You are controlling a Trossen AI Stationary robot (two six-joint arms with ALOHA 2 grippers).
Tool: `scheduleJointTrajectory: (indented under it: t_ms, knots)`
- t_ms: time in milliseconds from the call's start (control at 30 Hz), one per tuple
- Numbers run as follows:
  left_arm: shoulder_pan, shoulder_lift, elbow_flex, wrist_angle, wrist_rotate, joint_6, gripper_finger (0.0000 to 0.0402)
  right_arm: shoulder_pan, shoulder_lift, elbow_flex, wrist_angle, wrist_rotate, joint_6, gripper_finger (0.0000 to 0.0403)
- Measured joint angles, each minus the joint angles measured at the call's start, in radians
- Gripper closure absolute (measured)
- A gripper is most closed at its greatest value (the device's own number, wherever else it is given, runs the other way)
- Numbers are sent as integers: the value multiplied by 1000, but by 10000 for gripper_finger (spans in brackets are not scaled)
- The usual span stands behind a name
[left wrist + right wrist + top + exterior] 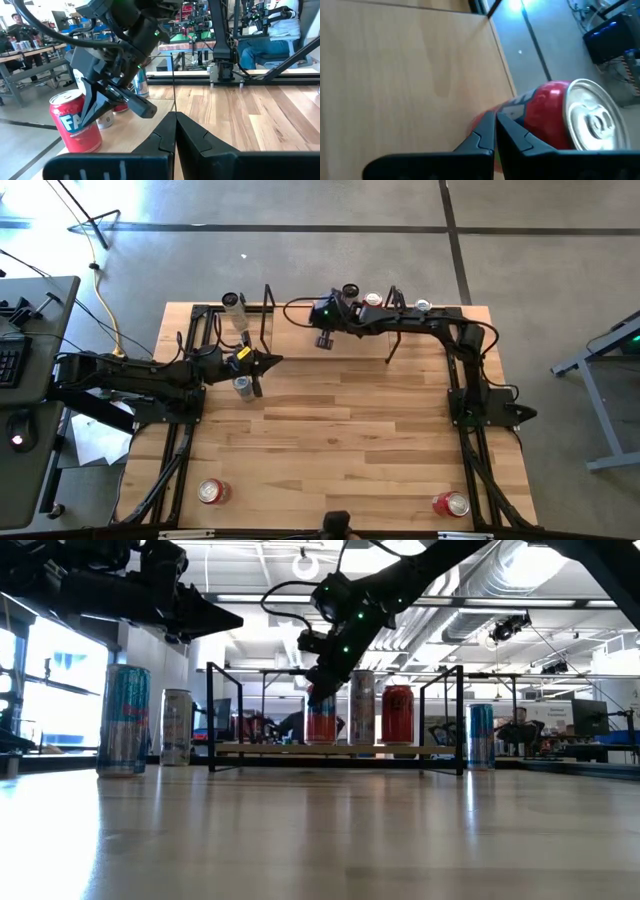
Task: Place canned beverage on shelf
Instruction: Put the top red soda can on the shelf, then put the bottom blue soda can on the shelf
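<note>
**Cans partly shelved, both hands empty**

Shelf (335, 749) stands at the worktop's (340, 450) far edge and, in the low view, already carries three upright cans: a red-and-blue one (321, 721), a silver one (361, 708) and a red one (398, 714). My right hand (324, 340) hovers over the shelf's left part with its fingers pressed together and nothing between them; its wrist view shows a red can (555, 117) just beside the fingertips, untouched. My left hand (272, 361) waits near the shelf's left end, fingers likewise together and empty, close to a silver can (242, 387) on the worktop. I judge the task well begun but unfinished: two red cans (212, 491) (451, 504) stand upright at the near corners, and further cans stand off the shelf at either end.
</note>
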Motion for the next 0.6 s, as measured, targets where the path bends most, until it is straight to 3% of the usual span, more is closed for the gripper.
scheduleJointTrajectory:
  t_ms: [400, 600]
  knots:
    - [0, 0, 0, -15, 0, 24, 401, 61, -61, -2, 8, 11, -42, 403]
    - [-3, -10, 0, -41, -1, 52, 401, 163, -85, -6, 30, -125, 3, 403]
